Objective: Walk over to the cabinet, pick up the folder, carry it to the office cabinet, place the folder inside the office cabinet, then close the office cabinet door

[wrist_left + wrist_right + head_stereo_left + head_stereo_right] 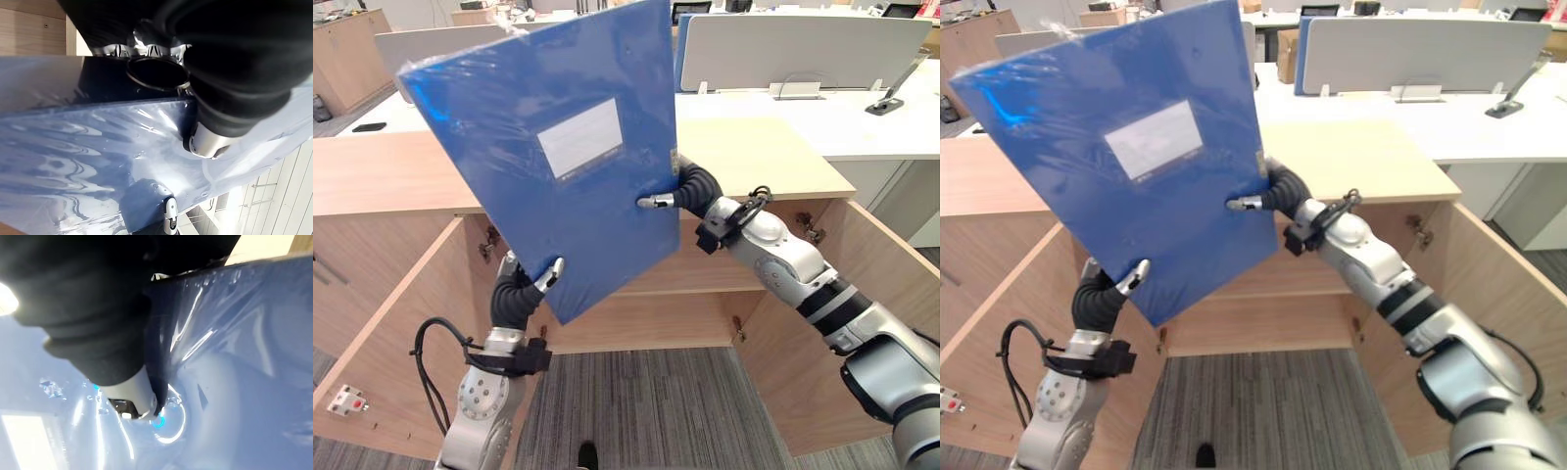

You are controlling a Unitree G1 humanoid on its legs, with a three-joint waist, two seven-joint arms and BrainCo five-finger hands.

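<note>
The folder (558, 147), one only, is held up in the air in front of the office cabinet (773, 157), hiding much of the cabinet's opening and top. Nearest, the left hand (524, 284) grips its left side edge near the bottom corner, with the thumb on the blue face and the fingers behind. The right hand (690, 191) pinches the side edge closer to the cabinet's right half, its thumb laid flat on the same face. Both hands are closed on the folder.

Its long axis stands nearly upright but leans, the top tipped toward the cabinet's left side and one lower corner pointing down. The broad face with a single white label (579, 137) looks back at the robot.

The cabinet's two doors, left door (401, 323) and right door (842, 323), both stand open. Beyond the cabinet are a white desk (862, 127) and a grey partition screen (793, 49).
</note>
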